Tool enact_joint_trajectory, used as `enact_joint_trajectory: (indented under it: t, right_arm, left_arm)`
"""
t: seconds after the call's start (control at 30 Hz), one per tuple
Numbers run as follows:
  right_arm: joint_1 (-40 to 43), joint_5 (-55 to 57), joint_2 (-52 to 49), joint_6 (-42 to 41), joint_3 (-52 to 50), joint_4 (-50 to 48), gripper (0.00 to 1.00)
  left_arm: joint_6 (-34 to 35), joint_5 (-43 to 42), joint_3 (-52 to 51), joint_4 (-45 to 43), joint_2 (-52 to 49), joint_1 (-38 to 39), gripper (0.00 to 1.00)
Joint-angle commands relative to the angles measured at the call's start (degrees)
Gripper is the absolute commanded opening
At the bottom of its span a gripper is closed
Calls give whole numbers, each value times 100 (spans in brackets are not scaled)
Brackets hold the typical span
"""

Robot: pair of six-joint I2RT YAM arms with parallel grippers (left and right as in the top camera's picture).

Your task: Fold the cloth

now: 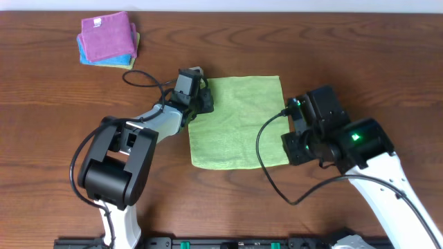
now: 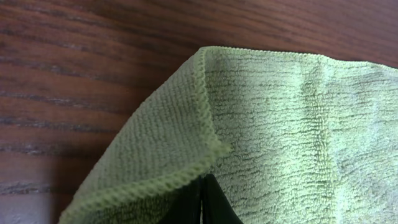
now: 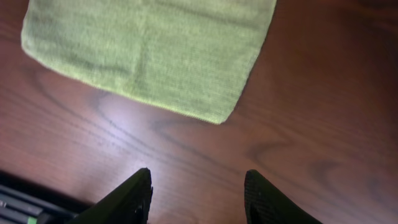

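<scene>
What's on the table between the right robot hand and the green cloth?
Nothing, just bare wooden table. The right wrist view shows only wood between the open right gripper and the nearest corner of the cloth.

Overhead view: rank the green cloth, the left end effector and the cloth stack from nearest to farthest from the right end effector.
1. green cloth: its near right corner lies just beside the right end effector.
2. left end effector: at the cloth's left edge, across the cloth.
3. cloth stack: farthest, at the far left.
</scene>
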State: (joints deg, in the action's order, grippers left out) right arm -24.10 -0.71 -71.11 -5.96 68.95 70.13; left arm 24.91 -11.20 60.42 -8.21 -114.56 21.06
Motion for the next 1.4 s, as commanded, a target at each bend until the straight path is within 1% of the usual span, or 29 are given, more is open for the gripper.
enact_joint_trajectory:
  t: [0.0,0.1,0.33,0.5,0.63,0.83,0.97,1.07,1.2,1.37]
  right_arm:
    - [-52,-61,153,-129,-9,146,50]
    - [-52,-63,146,-129,-50,334,54]
    - [-52,-101,146,-284,-479,525,55]
    - [-52,-409,146,-505,-973,199,56]
    - [-52,-442,146,-780,-1228,-22,57]
    - [-52,-520,146,-883,-1394,-282,59]
    - [-52,-688,146,-883,-1434,-562,60]
    - [-52,-684,129,-881,-1504,-739,59]
    - [-46,-678,125,-850,-1692,-1113,59]
    - [7,-597,127,-813,-1705,-1399,59]
  left_arm:
    - [-251,337,13,66,-295,-9,6]
    - [-455,503,17,66,-297,-13,6]
    - [-772,935,55,72,-297,-44,6]
    - [-925,1036,144,85,-297,-181,6]
    - [-1021,1032,225,116,-297,-280,6]
    - [-1342,1032,369,234,-297,-319,6]
    - [-1338,962,490,264,-293,-315,5]
    - [-1340,874,699,520,-267,-315,6]
    - [-1449,863,1180,1224,-116,-315,5]
    - [-1464,866,1604,2162,485,-315,5]
